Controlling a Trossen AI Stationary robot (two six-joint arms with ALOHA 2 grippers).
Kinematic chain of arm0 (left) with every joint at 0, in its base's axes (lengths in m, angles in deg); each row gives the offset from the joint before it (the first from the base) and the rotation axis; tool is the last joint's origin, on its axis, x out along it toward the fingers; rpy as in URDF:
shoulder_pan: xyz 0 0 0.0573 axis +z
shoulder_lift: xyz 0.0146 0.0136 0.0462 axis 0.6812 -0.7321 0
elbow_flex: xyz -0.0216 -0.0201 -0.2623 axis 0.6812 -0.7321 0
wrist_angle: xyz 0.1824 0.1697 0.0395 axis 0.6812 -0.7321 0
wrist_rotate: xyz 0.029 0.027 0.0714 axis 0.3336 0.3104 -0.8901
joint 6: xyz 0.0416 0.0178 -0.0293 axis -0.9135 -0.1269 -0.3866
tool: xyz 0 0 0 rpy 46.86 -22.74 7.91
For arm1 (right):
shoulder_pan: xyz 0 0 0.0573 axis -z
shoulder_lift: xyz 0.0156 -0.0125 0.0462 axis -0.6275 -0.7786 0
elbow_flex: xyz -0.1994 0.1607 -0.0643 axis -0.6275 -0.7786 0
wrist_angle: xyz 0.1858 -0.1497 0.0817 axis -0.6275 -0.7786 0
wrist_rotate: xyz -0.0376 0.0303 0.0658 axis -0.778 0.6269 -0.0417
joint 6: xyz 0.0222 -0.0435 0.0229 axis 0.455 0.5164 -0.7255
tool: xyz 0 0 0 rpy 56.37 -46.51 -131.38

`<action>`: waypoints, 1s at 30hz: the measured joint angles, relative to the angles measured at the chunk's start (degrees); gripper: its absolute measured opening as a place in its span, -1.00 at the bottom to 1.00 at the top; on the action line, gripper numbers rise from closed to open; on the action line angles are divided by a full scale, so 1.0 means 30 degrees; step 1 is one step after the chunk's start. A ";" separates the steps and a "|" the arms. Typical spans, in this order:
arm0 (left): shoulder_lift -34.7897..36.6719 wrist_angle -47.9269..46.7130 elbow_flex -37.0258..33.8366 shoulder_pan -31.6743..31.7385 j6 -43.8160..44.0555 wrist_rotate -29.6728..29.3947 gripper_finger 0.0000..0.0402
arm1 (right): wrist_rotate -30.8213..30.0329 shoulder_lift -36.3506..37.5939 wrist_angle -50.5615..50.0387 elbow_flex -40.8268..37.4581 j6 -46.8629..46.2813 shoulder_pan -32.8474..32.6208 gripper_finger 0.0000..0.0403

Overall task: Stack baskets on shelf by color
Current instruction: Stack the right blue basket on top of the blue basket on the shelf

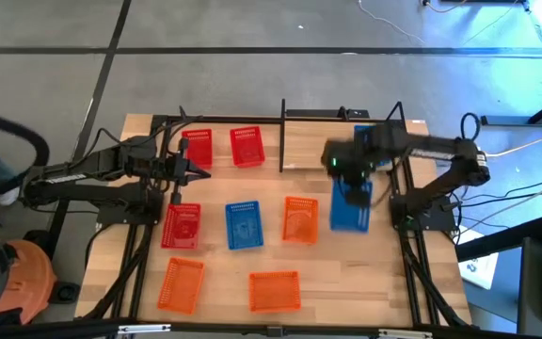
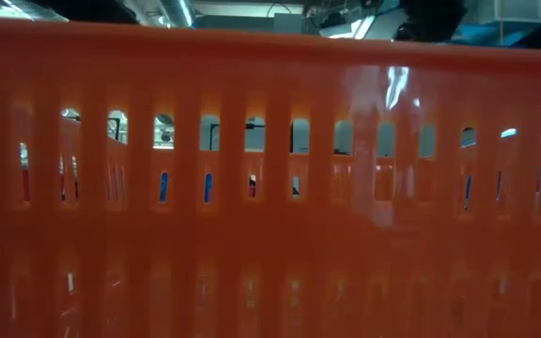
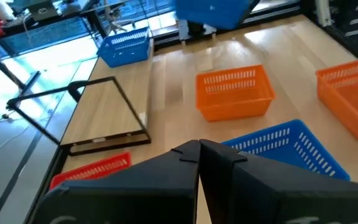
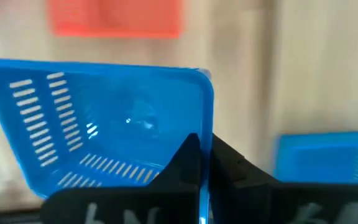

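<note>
Right gripper (image 4: 202, 163) is clamped on the wall of a blue basket (image 1: 350, 207), holding it in the air in front of the shelf (image 1: 304, 141), presumably to carry it to the blue basket (image 1: 365, 135) already at the shelf's right end. Left gripper (image 1: 199, 169) is shut, empty, waiting by two red baskets (image 1: 222, 147). Remaining baskets lie scattered on the light-wood tabletop (image 1: 346, 282); grey floor surrounds it.
</note>
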 joint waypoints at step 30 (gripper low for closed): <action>-0.0007 0.0894 0.0000 0.0007 0.1985 -0.3162 -1.00 | -0.3407 -0.3055 0.0411 0.1174 1.5062 1.4389 -1.00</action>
